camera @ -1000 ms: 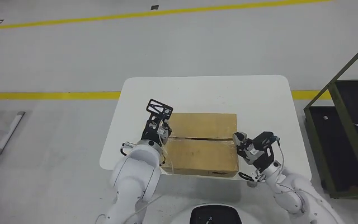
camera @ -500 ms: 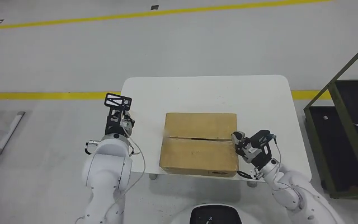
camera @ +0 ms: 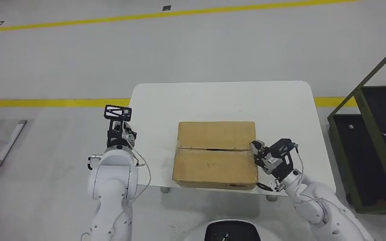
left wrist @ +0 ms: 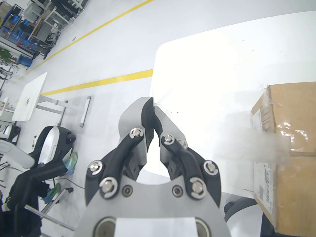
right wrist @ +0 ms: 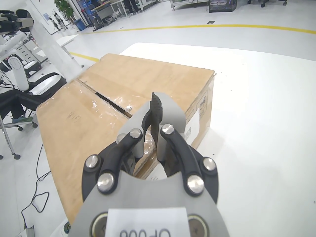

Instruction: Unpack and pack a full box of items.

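Note:
A closed brown cardboard box [camera: 214,150] lies on the white table [camera: 241,99], its two top flaps meeting at a middle seam. My left gripper [camera: 118,120] hangs off the table's left edge, away from the box [left wrist: 291,114]. The left gripper [left wrist: 151,104] is shut on a strip of clear tape [left wrist: 261,139] that stretches back to the box's left end. From the right wrist the tape [right wrist: 56,52] rises off the seam of the box [right wrist: 118,87]. My right gripper [camera: 260,150] is shut, just above the box's right end; its own camera shows the right gripper [right wrist: 155,102] near the seam.
A dark green metal rack [camera: 362,150] stands on the floor right of the table. Bare tabletop [right wrist: 259,99] lies behind and to the right of the box. Beyond the table's left edge [left wrist: 158,57] there is open floor with a yellow line.
My left gripper has pulled away from the box's left end, leftward past the table edge, drawing the tape off the seam. The right gripper has stayed at the box's right end.

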Tool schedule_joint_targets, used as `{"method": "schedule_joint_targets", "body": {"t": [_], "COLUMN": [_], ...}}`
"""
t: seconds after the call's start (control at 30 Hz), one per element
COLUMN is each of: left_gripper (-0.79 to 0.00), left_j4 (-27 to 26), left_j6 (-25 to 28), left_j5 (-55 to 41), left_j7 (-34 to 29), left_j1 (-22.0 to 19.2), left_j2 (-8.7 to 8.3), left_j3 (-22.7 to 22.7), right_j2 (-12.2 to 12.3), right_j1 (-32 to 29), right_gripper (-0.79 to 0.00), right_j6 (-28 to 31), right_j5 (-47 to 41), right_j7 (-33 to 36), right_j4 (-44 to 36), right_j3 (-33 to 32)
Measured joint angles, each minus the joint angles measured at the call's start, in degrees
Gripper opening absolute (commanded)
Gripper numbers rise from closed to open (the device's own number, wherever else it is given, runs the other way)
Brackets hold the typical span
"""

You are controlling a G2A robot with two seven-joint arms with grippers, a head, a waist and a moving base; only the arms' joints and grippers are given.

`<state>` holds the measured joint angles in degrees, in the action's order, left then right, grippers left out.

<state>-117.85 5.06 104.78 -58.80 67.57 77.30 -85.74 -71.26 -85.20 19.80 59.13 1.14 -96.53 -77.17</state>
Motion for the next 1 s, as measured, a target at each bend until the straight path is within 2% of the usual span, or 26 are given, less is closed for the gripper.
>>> {"method": "schedule_joint_targets", "body": {"t": [0.1,0.13,0.17,0.2,0.23,0.27,0.3,0.77,0.9,1.0], "left_gripper": [-0.785,-0.517,-0.514,-0.576,-0.52,-0.422,0.0,0.0,0.0,0.0], "left_j4": [0.13,0.22,0.3,0.4,0.56,0.65,0.71,-0.5,-1.81,-2.29], "left_j6": [-0.08,-0.34,-0.45,-0.5,-0.47,-0.38,-0.23,-0.57,2.3,5.68], "left_j5": [0.57,0.73,0.82,1.02,1.44,1.85,2.4,6.58,2.66,-1.49], "left_j7": [-0.46,-0.71,-0.78,-0.86,-1.09,-1.31,-1.52,-2.68,-0.56,0.28], "left_j1": [0.03,0.0,-0.01,0.02,0.11,0.19,0.25,0.33,0.78,0.69], "left_j2": [-0.01,0.0,0.0,0.0,-0.01,-0.03,-0.05,-0.13,0.14,0.53], "left_j3": [-0.41,-0.57,-0.65,-0.76,-0.93,-1.05,-1.15,-3.68,-0.57,4.65], "right_j2": [0.04,0.06,0.07,0.08,0.09,0.09,0.09,0.11,0.21,0.35], "right_j1": [-0.1,-0.13,-0.15,-0.16,-0.17,-0.18,-0.18,-0.35,-1.11,-2.17], "right_gripper": [-0.785,-0.785,-0.785,-0.785,-0.785,-0.785,-0.785,-0.785,-0.785,-0.785], "right_j6": [0.0,0.03,0.02,-0.03,-0.12,-0.21,-0.28,-1.73,-2.26,-2.92], "right_j5": [-0.19,-0.22,-0.23,-0.21,-0.15,-0.11,-0.1,0.06,-0.26,-0.22], "right_j7": [0.03,0.07,0.09,0.11,0.12,0.12,0.12,0.58,-0.05,-1.12], "right_j4": [-0.18,-0.22,-0.23,-0.24,-0.23,-0.2,-0.16,-1.01,-2.56,-4.38], "right_j3": [-0.14,-0.17,-0.2,-0.21,-0.22,-0.21,-0.17,0.13,-0.73,-2.08]}}
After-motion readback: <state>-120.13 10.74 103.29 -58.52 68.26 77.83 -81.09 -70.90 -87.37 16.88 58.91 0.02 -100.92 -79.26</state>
